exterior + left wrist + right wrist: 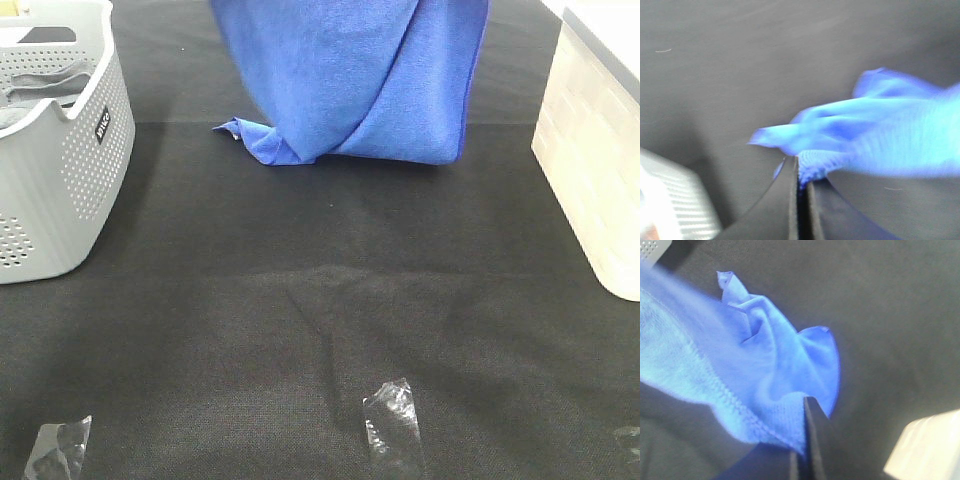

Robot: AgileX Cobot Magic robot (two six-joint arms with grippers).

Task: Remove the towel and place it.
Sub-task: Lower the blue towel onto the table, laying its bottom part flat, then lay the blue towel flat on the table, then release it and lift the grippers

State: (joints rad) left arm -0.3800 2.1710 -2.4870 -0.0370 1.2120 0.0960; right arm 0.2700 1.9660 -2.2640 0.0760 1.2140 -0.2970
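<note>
Your towel [350, 80] is out of the basket [70, 170] and well to the side of it. It hangs as a broad blue sheet from above the high camera's frame, with its lower end crumpled on the black table cover [300, 320], and nothing of it touches the basket wall. The left gripper [799, 175] has its jaws pressed together on a pinch of the towel's stitched edge. The right gripper [805, 440] is likewise closed on a hemmed edge, with loose folds drooping away below it. Expect this cloth to behave as soft, light and entirely limp — it will sag between your two holds, fold over itself and drag wherever it meets the table. The pile probably gives decent friction, so a slip looks unlikely, but each pinch is shallow and close to the hem. If you must retake it, hold at the hem near two corners of one long side, so the rest hangs flat. When lowering, keep the holds apart and move away from the basket — I judge that the trailing end will otherwise bunch under the sheet.
</note>
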